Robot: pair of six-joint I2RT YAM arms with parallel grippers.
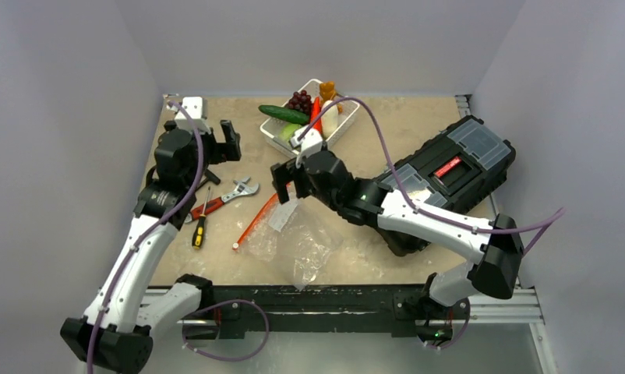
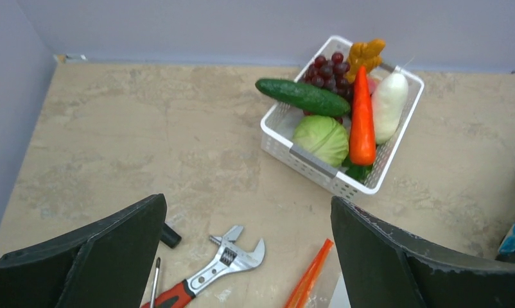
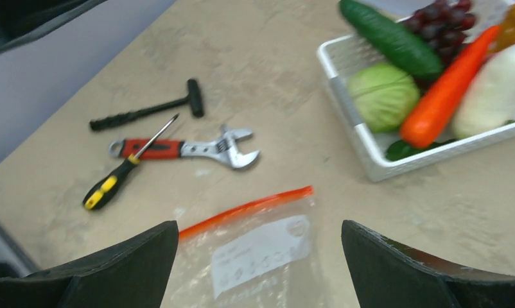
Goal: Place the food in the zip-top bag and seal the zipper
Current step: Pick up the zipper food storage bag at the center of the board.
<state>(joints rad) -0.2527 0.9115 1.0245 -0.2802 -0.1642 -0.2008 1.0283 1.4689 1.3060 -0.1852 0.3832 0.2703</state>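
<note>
- While both arms hang over the table, the left gripper (image 2: 247,202) spreads its jaws wide at the upper left of the top view, holding nothing.
- Right gripper (image 3: 258,224) — jaws just as wide, empty — hovers over the mouth end of the zip-top bag (image 1: 294,238), which lies flat at centre frame.
- Its red-orange zipper (image 3: 245,208) runs diagonally, near the adjustable wrench (image 3: 216,149).
- Cucumber (image 2: 303,96), cabbage (image 2: 320,139), carrot (image 2: 361,119), dark grapes (image 2: 329,67) and white oval piece (image 2: 388,106) all rest in the white slotted basket (image 2: 319,168), upper centre.

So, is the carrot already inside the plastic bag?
No, the carrot lies in the white basket, and the bag lies apart from it on the table.
</note>
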